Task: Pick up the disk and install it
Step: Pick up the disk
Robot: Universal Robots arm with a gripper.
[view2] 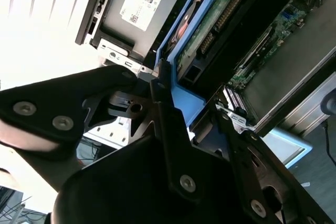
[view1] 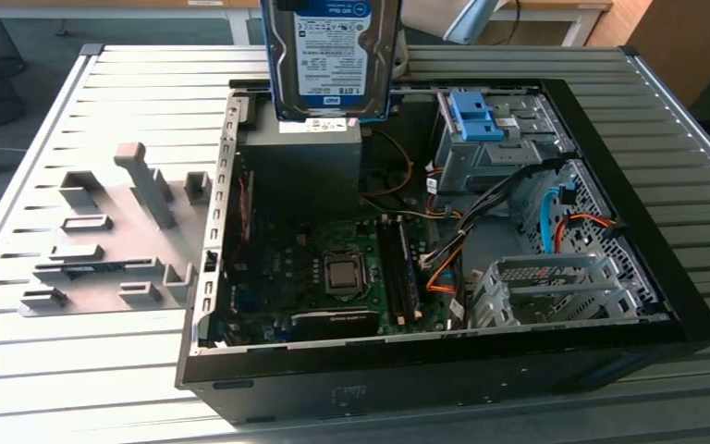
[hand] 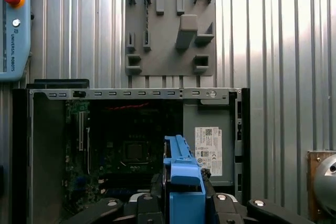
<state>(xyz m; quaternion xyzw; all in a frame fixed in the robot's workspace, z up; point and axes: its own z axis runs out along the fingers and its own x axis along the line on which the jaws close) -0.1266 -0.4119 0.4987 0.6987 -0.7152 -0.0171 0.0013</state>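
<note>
The disk, silver-grey with a white-and-blue label and blue rails, hangs upright above the far side of the open computer case in the exterior view. It is over the dark grey power supply box. In both wrist views my gripper is shut on the disk, and black fingers press its blue rail from both sides. The disk's green circuit board faces the second wrist camera. A bare blue bracket sits in the drive bay at the case's far corner, toward the exterior view's right.
A grey fixture plate with raised holders lies on the slatted metal table at the exterior view's left. Cables and metal cages crowd the case's right half. A teach pendant lies off the case's near left corner, out of the exterior view.
</note>
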